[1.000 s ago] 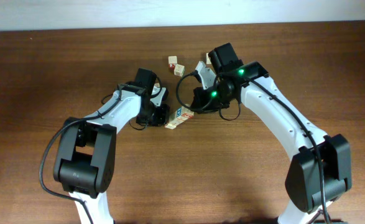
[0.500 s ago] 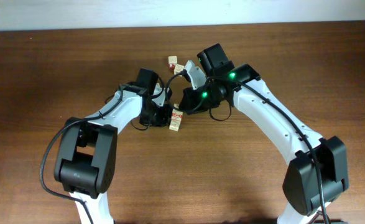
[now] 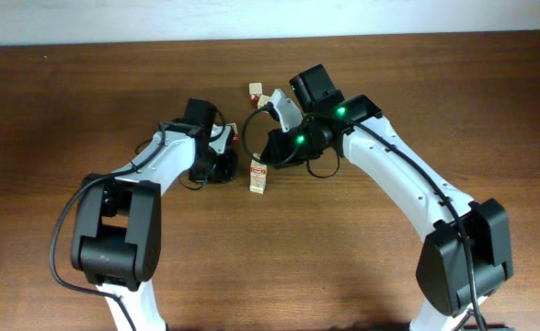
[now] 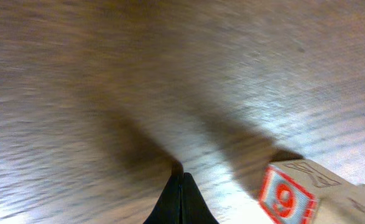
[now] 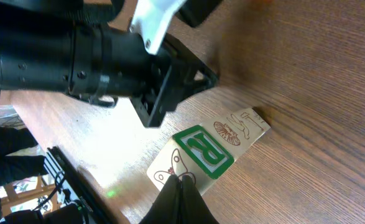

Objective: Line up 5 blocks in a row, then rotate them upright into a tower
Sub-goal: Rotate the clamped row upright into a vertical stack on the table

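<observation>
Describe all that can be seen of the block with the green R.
The block with the green R looks like pale wood; its side face shows a green R in a green frame. It sits off the brown table, at the top of a standing stack, touching a mushroom block. The shut right gripper has its tips at its near corner.

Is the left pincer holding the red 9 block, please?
No, the left pincer is shut empty; the red 9 block lies apart from it.

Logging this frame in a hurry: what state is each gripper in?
Left gripper: closed, holding nothing.
Right gripper: closed, holding nothing, tips at the top of the stack of blocks.
</observation>
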You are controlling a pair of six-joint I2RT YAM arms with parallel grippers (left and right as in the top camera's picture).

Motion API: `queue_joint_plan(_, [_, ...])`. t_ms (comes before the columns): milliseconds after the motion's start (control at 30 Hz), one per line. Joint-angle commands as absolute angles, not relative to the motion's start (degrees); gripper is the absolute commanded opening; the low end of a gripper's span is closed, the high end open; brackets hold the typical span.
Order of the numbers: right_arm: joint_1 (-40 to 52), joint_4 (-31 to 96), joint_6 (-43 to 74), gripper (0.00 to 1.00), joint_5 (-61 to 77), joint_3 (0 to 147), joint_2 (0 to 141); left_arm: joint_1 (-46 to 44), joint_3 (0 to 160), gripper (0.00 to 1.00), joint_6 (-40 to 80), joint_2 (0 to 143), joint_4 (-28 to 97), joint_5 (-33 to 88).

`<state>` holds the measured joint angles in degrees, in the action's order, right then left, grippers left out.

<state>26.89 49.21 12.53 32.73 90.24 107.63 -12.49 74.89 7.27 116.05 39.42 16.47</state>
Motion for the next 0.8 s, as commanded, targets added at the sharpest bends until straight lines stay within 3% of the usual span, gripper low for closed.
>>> queue_joint_plan(0, [28.16,50.92,12.78,0.04,26.87,87.57,112.05,-11.66,74.94,0.0,6.76,116.36,39.51,10.0])
queue_joint_plan(767, [28.12,51.68,12.49,0.04,26.26,87.57,112.01,-11.66,74.94,0.0,6.76,116.36,39.53,9.08])
